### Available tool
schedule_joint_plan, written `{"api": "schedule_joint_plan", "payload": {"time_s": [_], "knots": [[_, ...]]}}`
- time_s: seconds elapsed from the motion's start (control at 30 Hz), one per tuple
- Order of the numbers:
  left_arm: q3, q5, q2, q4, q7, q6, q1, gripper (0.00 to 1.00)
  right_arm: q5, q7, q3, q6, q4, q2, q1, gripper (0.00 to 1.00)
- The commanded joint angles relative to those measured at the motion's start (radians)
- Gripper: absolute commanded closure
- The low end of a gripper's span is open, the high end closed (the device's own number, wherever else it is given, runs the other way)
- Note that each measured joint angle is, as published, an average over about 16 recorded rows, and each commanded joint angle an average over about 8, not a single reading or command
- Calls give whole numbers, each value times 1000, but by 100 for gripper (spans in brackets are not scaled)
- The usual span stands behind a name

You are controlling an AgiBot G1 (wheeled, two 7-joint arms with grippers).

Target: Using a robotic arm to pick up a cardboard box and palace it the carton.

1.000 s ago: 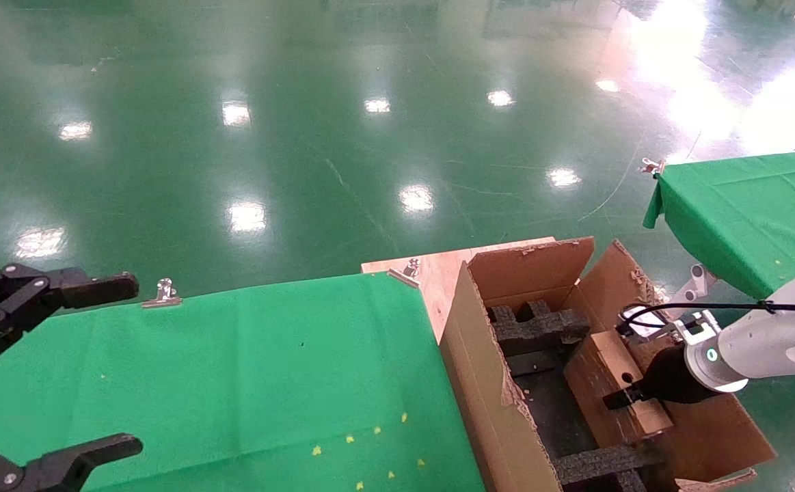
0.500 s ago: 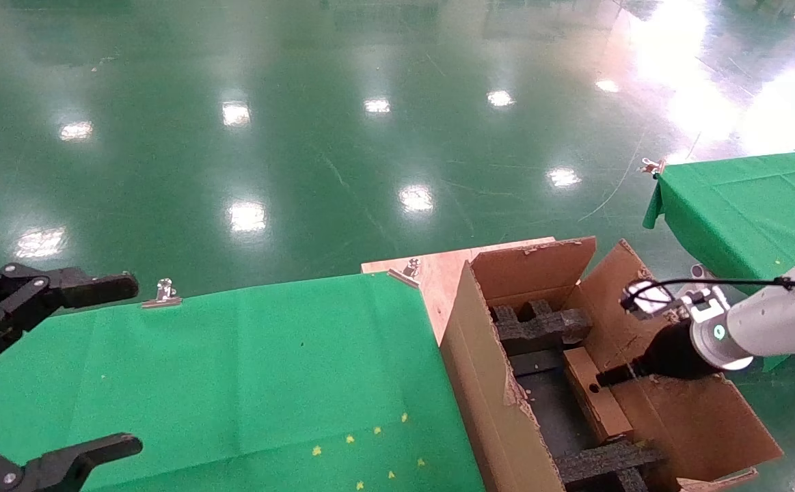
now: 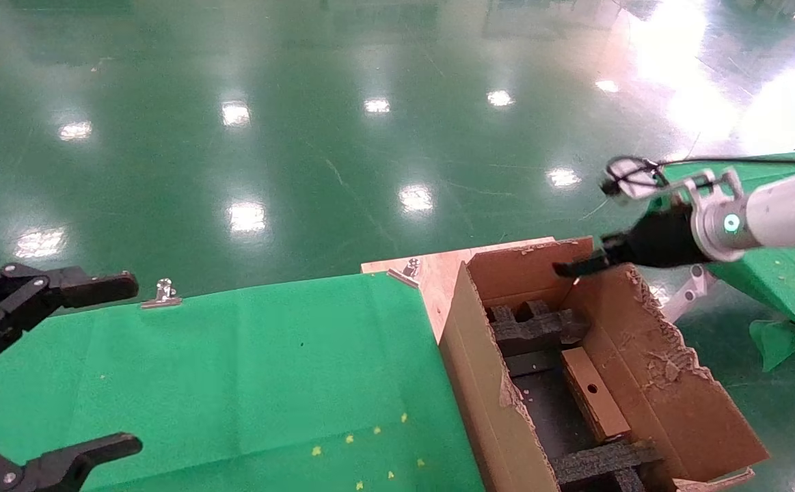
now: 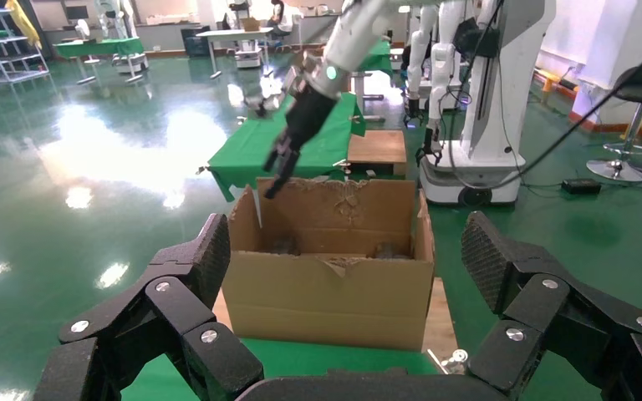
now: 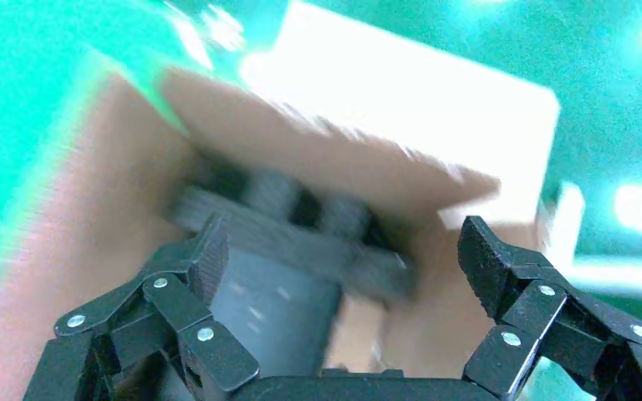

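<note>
Right gripper (image 3: 571, 268) hangs wide and empty at the carton's (image 3: 479, 383) twelve o'clock; small box (image 3: 594, 394) lies inside; left gripper (image 3: 62, 369) parked, wide.

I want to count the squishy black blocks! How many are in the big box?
2 that I can see. One black foam block sits at the far end of the carton, the other foam block at the near end. The small cardboard box lies between them. More may hide underneath.

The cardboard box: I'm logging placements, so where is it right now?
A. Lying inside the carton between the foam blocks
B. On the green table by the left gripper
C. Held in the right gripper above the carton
A: the cardboard box lies inside the carton between black foam blocks, while the right gripper is open and empty above the carton's far rim.
</note>
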Motion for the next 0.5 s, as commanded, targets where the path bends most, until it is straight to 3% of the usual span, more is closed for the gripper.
{"api": "schedule_joint_plan", "payload": {"time_s": [0.03, 0.23, 0.5], "knots": [[0, 0, 0, 0, 0, 0, 0, 0, 7, -32, 19, -8, 58, 20, 43, 0], [0, 0, 0, 0, 0, 0, 0, 0, 124, -124, 87, -135, 159, 68, 85, 0], [0, 0, 0, 0, 0, 0, 0, 0, 290, -213, 152, -315, 144, 87, 71, 0]]}}
